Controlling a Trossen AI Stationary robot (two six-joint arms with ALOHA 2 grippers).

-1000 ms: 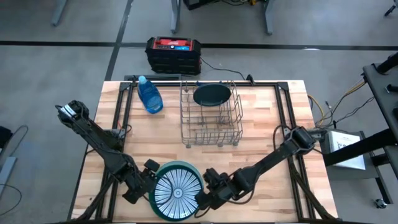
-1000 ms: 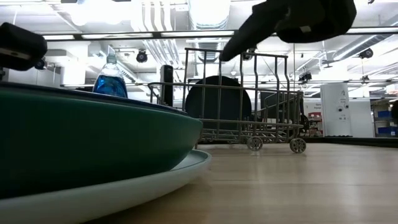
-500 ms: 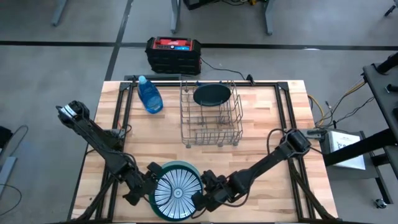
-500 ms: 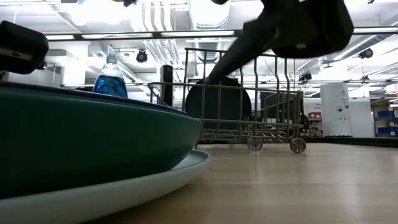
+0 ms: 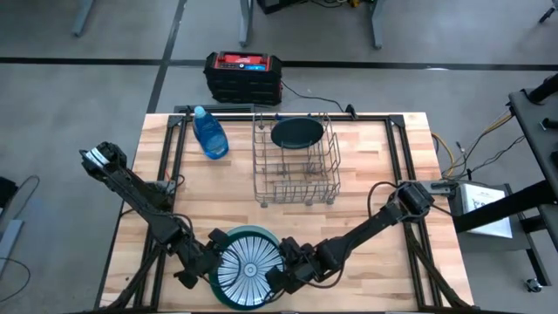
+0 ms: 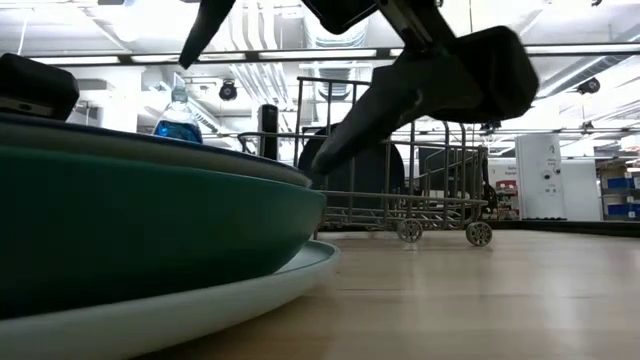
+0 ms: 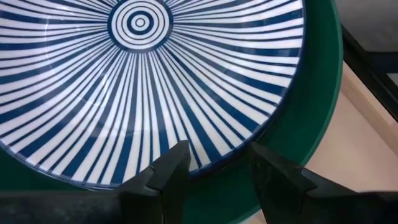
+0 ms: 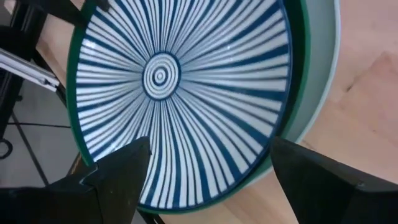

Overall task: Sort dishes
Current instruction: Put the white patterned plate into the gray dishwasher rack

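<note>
A stack of plates sits at the near edge of the table (image 5: 375,174): the striped plate (image 5: 248,270), white with dark blue rays and a ringed centre, lies on top inside the green plate (image 5: 261,234), and the low view shows a paler plate (image 6: 250,290) under both, its rim touching the wood. The stack lies just inside the near table edge.

The left gripper (image 5: 202,266) is at the stack's left rim, its fingers (image 7: 171,177) spread with the striped plate's rim lying between them, no pinch visible. The right gripper (image 5: 283,277) is at the stack's right rim, its fingers (image 8: 121,171) spread wide over the striped plate and not gripping anything.

Past the stack the wood is bare up to the wire rack (image 5: 296,166), which stands at the middle of the far half with a dark teal plate (image 5: 298,133) upright in it. A blue bottle (image 5: 209,133) lies near the far left corner, well apart from the stack. The right half of the table is open wood. A black and red box (image 5: 243,74) sits on the floor beyond the far edge; no writing on it or elsewhere can be read
</note>
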